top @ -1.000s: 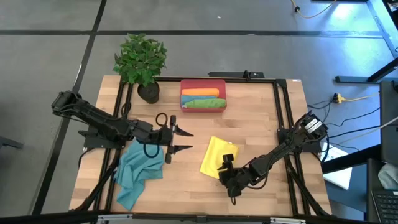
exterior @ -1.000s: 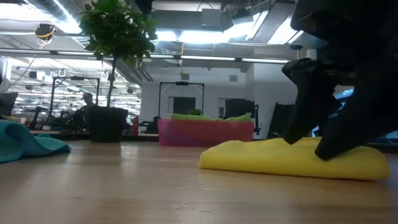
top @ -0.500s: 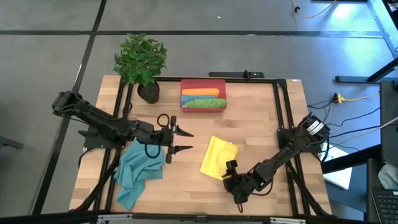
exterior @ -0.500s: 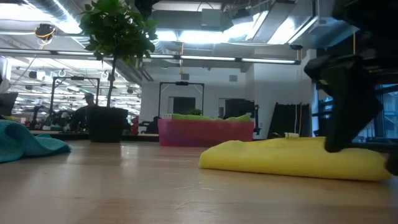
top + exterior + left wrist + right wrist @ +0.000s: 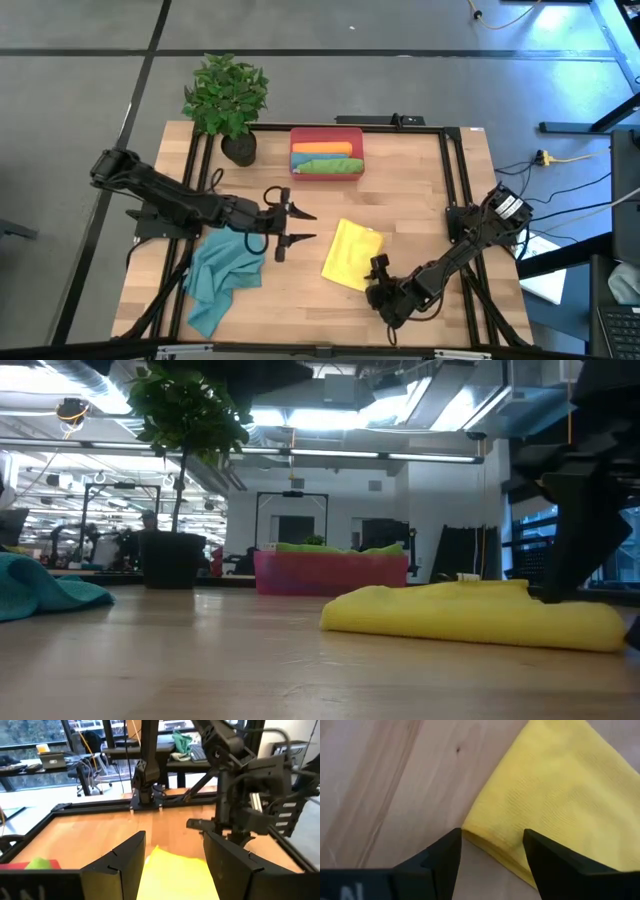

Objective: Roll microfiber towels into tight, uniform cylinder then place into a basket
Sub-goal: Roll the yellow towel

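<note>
High view: the yellow towel (image 5: 352, 253) is seen folded on the table (image 5: 420, 200), its near corner just beside the spread right gripper (image 5: 378, 277); the left gripper (image 5: 297, 226), also spread, is held apart.

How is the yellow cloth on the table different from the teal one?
The yellow towel is folded into a flat, neat oblong, while the teal towel lies crumpled in a loose heap. The yellow towel sits near the table's middle, right by the right gripper; the teal towel lies toward the left side, beside the left gripper. Both rest on the wooden table, outside the basket, and neither is rolled.
</note>
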Controlling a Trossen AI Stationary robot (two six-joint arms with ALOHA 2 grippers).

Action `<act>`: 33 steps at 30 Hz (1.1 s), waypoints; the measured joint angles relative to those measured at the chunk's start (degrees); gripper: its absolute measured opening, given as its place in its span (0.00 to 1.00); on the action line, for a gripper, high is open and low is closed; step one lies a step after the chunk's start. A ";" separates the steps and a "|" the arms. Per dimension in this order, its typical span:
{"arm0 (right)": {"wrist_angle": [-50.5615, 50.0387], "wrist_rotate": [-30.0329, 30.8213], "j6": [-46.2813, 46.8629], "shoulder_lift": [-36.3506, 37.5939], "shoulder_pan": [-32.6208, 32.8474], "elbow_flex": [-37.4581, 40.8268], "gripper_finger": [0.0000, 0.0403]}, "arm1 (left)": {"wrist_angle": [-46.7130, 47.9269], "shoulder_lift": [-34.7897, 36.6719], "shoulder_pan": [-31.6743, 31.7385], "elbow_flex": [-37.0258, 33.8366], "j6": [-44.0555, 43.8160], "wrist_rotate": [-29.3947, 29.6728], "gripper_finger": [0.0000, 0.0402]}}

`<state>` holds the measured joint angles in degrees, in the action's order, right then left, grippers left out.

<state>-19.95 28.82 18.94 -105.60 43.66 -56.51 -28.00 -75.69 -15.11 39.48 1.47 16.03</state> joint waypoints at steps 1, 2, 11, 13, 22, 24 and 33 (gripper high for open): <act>-0.17 0.02 -0.04 0.00 0.00 0.00 0.53 | 0.04 -0.43 0.23 -0.01 -0.01 0.00 0.48; -0.32 0.04 -0.19 -0.06 0.00 0.00 0.52 | 0.01 -0.95 0.36 -0.01 -0.03 -0.01 0.48; 2.71 1.12 -2.49 -4.06 0.61 -0.22 0.42 | -0.07 -2.79 0.65 -0.04 -0.01 0.07 0.48; 2.73 1.33 -2.03 -4.36 0.61 -0.25 0.41 | 0.02 -2.79 0.74 -0.04 -0.01 0.07 0.48; 2.67 2.19 -1.11 -4.57 0.63 -0.17 0.38 | 0.04 -2.79 0.85 -0.04 -1.75 0.07 0.48; 2.65 2.37 -0.95 -4.61 0.65 -0.14 0.33 | 0.41 -2.79 0.67 -0.04 -3.15 0.04 0.48; 2.91 6.35 0.54 -4.98 0.55 0.00 0.03 | 5.04 -10.97 -0.86 1.13 -1.10 2.07 0.48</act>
<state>-17.03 35.17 19.48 -110.59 44.21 -56.51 -22.97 -86.66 -15.97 40.62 0.36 18.10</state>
